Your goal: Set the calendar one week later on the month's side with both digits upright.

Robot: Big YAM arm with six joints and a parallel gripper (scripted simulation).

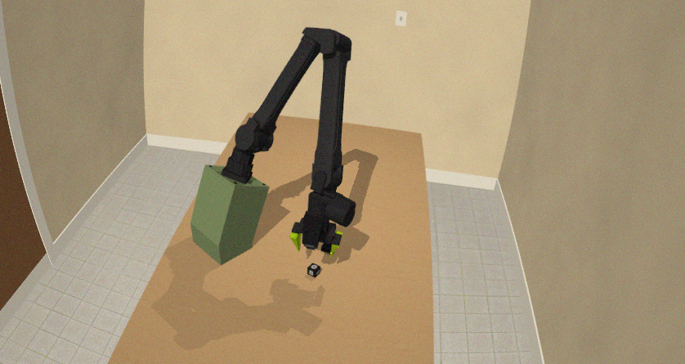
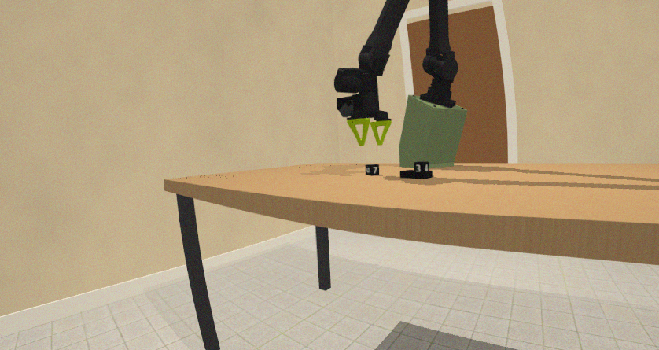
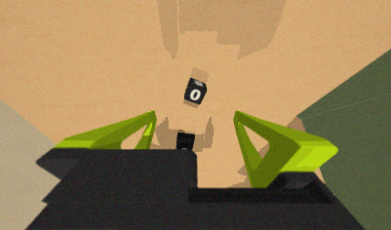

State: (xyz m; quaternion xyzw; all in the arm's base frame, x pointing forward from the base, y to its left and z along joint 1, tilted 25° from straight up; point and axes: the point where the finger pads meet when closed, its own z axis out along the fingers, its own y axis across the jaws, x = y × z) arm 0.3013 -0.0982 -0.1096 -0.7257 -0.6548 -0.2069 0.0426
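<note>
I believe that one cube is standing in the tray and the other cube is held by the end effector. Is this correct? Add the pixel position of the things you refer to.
Not quite: the other cube (image 1: pixel 314 270) (image 2: pixel 372 169) (image 3: pixel 195 92) is on the table, below the open end effector (image 1: pixel 315 252) (image 2: pixel 369 145) (image 3: pixel 195 114), as the exterior view shows.

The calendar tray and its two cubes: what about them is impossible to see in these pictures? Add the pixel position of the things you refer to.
- Month's name on the tray (image 2: pixel 407 175): too small in the exterior view.
- Tray in the top view: hidden behind the arm and gripper (image 1: pixel 316 251) (image 2: pixel 369 145) (image 3: pixel 195 113).
- Underside of the loose cube (image 1: pixel 314 270) (image 2: pixel 372 169) (image 3: pixel 195 92): against the table in all views.
</note>
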